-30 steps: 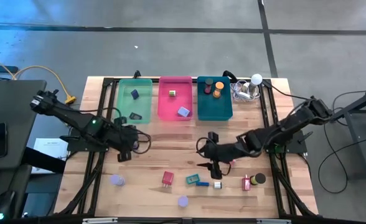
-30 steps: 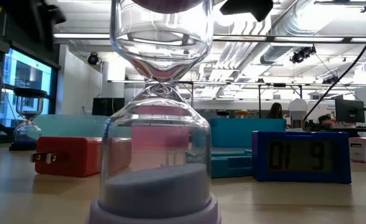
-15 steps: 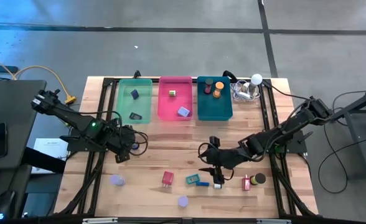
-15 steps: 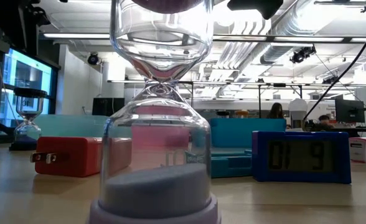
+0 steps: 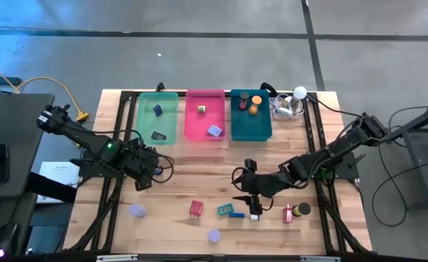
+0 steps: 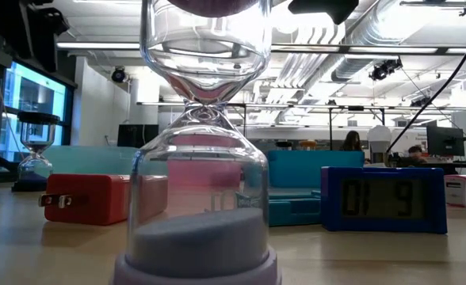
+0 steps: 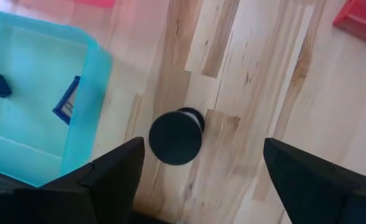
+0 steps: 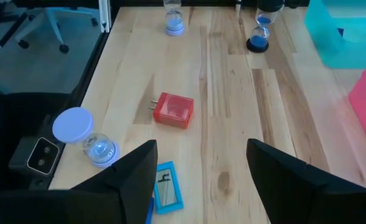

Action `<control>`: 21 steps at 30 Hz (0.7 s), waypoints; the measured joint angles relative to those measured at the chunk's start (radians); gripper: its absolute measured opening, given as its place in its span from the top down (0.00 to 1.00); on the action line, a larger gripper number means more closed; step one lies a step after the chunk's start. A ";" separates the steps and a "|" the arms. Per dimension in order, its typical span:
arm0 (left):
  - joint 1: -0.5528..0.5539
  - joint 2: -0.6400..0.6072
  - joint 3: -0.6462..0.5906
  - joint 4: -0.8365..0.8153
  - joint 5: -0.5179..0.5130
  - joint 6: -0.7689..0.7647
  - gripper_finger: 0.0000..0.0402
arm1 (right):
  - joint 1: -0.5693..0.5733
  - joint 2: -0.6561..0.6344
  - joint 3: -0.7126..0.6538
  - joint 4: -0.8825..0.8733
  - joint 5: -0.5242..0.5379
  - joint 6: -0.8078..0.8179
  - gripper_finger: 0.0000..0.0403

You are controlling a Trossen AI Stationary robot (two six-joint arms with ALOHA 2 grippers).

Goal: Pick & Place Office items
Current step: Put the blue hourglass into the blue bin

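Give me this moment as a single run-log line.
left tool: open, over dark hourglass beside green tray | right tool: open, empty, above blue clock | held: nothing

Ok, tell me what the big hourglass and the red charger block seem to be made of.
Hourglass: clear glass or hard plastic, going by the glossy see-through bulbs; pale lavender powder inside, matte lavender base. Red charger block: smooth, slightly shiny plastic, probably, with two metal prongs.

Light wooden table [image 5: 177, 182], green tray [image 5: 158, 116], pink tray [image 5: 205, 114], teal tray [image 5: 250, 116] along its far edge, red charger block [image 5: 196, 209], lavender hourglasses [image 5: 136, 211], small blue clock [image 5: 225, 210] near the front.
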 joint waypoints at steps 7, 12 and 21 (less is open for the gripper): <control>0.000 0.004 0.000 0.039 -0.003 -0.042 0.19 | 0.000 0.000 0.000 0.000 0.014 0.004 0.41; 0.000 0.036 0.000 0.021 0.007 0.026 0.20 | 0.000 0.000 0.000 0.000 0.026 0.026 0.41; -0.001 0.112 0.000 0.020 -0.023 0.170 0.21 | 0.000 0.000 0.000 -0.001 0.026 0.026 0.41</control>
